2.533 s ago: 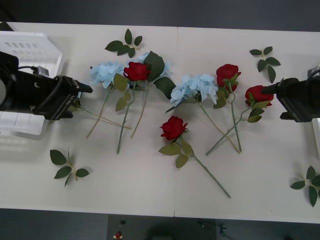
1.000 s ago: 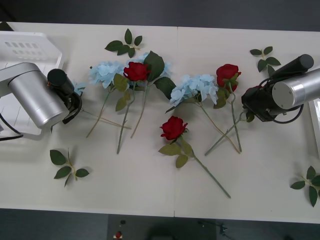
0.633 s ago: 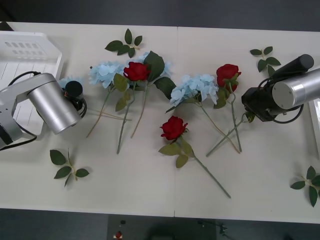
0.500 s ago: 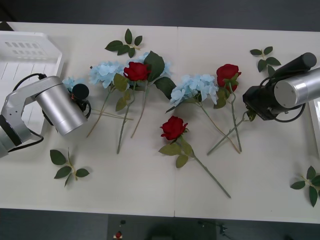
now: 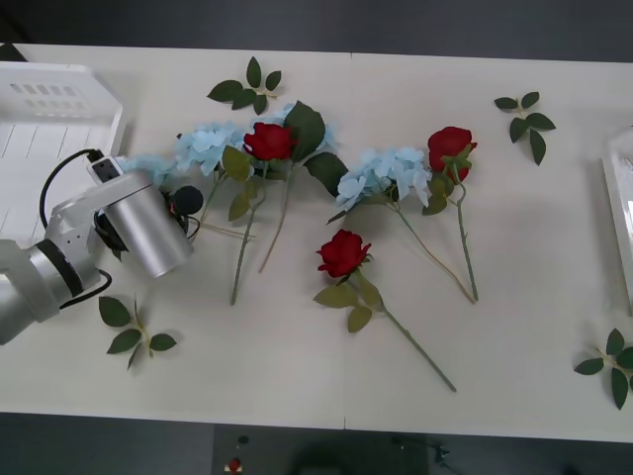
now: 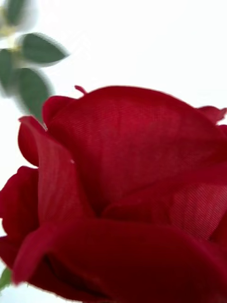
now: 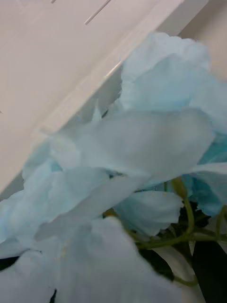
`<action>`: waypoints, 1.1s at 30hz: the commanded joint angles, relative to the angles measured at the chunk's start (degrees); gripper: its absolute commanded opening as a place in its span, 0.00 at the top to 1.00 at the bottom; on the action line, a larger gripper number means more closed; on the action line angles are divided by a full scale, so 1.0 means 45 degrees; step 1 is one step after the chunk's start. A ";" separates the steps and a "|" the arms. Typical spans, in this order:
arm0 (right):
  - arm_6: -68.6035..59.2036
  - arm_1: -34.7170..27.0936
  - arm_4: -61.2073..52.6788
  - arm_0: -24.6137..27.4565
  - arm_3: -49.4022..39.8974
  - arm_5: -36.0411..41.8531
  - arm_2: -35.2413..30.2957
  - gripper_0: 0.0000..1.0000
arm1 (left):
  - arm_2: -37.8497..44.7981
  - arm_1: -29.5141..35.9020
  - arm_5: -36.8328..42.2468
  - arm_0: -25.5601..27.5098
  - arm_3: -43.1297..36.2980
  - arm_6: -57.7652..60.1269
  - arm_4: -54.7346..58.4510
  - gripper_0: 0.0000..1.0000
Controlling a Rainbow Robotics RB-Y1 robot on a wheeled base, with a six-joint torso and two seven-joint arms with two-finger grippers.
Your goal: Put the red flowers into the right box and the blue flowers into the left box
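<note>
My left gripper [image 5: 182,204] hangs low over the table just right of the left box [image 5: 103,117], a white slotted basket. It is closing on a blue flower [image 5: 148,166], whose pale petals [image 7: 142,142] press close to the left wrist camera, with the basket's rim [image 7: 118,61] behind them. A red flower [image 6: 123,189] sits right against the right wrist camera, held by my right gripper. Three red flowers [image 5: 270,141] [image 5: 450,146] [image 5: 342,252] and three blue flowers [image 5: 210,143] [image 5: 384,170] lie across the table's middle. The right box [image 5: 615,198] shows as a white rim at the right edge.
Loose green leaf sprigs lie at the back centre [image 5: 247,89], back right [image 5: 524,117], front left [image 5: 134,332] and front right [image 5: 611,364]. Crossed stems [image 5: 247,247] trail toward the front from the flower heads. The front of the table is mostly bare.
The right arm has swung out of the front view to the right, taking the rightmost red rose off the table. The left arm has moved right and forward to a blue flower head.
</note>
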 commanded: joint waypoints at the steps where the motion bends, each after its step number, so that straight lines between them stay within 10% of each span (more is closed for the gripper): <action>1: 0.3507 -0.0563 -0.0461 -0.0271 0.2095 -0.0106 -0.0605 1.00 | 0.0114 -0.0036 -0.0091 0.0074 0.0022 -0.0037 -0.0210 0.91; 14: 0.5167 -0.0172 -0.0090 -0.0271 0.4478 -0.1356 -0.0840 1.00 | 0.0114 0.1331 -0.0013 0.0113 -0.1872 -0.1014 0.0962 1.00; 16: 0.5128 -0.0114 -0.0090 -0.0271 0.4517 -0.1435 -0.0859 0.63 | 0.0094 0.1878 0.0065 0.0113 -0.2615 -0.1111 0.1431 1.00; 17: 0.5108 -0.0075 -0.0129 -0.0271 0.4556 -0.1493 -0.0859 0.16 | 0.0094 0.2425 0.0123 0.0113 -0.3298 -0.1209 0.1861 1.00; 19: 0.5108 -0.0035 -0.0129 -0.0271 0.4556 -0.1513 -0.0840 0.00 | 0.0094 0.3167 0.0202 0.0113 -0.4236 -0.1326 0.2368 1.00; 33: 0.4269 -0.0016 -0.2062 -0.0271 0.3325 -0.0302 -0.0898 0.00 | 0.1403 0.6859 0.0729 0.0132 -0.8982 -0.2654 0.3638 1.00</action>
